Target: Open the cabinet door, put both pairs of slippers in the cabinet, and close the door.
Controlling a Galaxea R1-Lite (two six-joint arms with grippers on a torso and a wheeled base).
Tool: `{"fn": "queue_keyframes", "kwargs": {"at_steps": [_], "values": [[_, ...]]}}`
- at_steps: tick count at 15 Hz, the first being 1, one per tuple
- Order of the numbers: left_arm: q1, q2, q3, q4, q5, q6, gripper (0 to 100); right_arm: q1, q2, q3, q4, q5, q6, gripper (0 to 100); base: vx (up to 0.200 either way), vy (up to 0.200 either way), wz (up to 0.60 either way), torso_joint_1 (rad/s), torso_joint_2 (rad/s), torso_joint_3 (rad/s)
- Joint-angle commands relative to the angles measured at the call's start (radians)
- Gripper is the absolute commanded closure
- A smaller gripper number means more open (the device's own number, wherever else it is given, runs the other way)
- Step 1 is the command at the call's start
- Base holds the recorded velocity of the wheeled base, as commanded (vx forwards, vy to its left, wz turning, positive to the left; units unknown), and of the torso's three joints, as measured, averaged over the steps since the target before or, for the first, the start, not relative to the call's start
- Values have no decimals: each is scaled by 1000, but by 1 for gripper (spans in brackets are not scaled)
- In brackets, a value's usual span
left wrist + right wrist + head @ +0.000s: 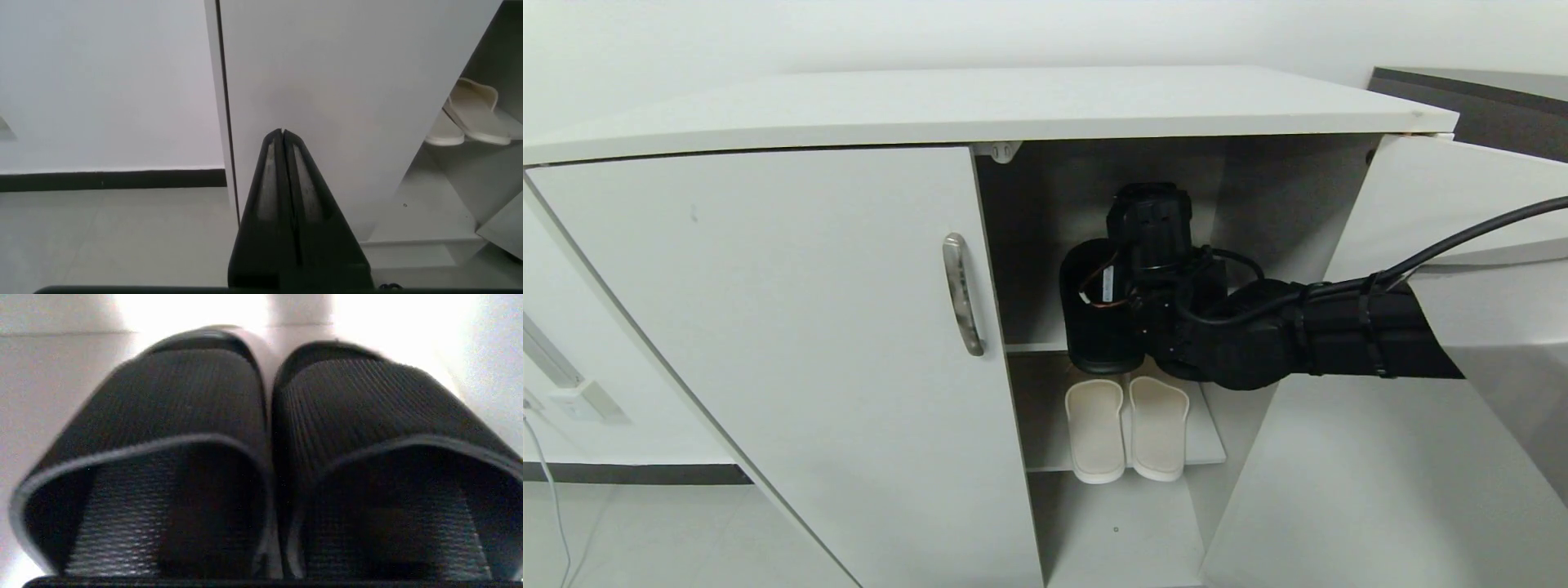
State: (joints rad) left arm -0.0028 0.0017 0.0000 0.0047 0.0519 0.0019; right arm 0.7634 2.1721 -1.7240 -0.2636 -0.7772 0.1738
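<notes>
The black slippers [1098, 306] are at the upper shelf's [1033, 347] lip, at 9 o'clock from the right arm [1298, 335], long axis 12 to 6 into the cabinet [1013, 98]. Whether its gripper clamps them I cannot tell. The left gripper [283, 188], pressed together, hangs farther off, outside the closed door [768, 327].

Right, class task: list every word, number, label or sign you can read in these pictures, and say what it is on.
No text can be read.
A white label on the right arm: too small to read.
No print shows on the cabinet, the white slippers or the black slippers.
</notes>
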Motion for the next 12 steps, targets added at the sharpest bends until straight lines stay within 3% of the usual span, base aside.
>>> {"fn": "queue_keyframes", "kwargs": {"at_steps": [1, 4, 8, 12], "values": [[0, 0, 0, 0, 0, 0, 100, 14, -46, 44, 0, 0, 0, 0, 0, 0, 0, 0, 0, 0], [0, 0, 0, 0, 0, 0, 100, 56, -155, 162, -5, -10, 0, 0, 0, 0, 0, 0, 0, 0], [0, 0, 0, 0, -3, 3, 100, 154, -376, 420, -20, 1, 4, 0, 0, 0, 0, 0, 0, 0], [0, 0, 0, 0, -4, 6, 100, 218, -552, 733, -197, 148, -8, 0, 0, 0, 0, 0, 0, 0]]}}
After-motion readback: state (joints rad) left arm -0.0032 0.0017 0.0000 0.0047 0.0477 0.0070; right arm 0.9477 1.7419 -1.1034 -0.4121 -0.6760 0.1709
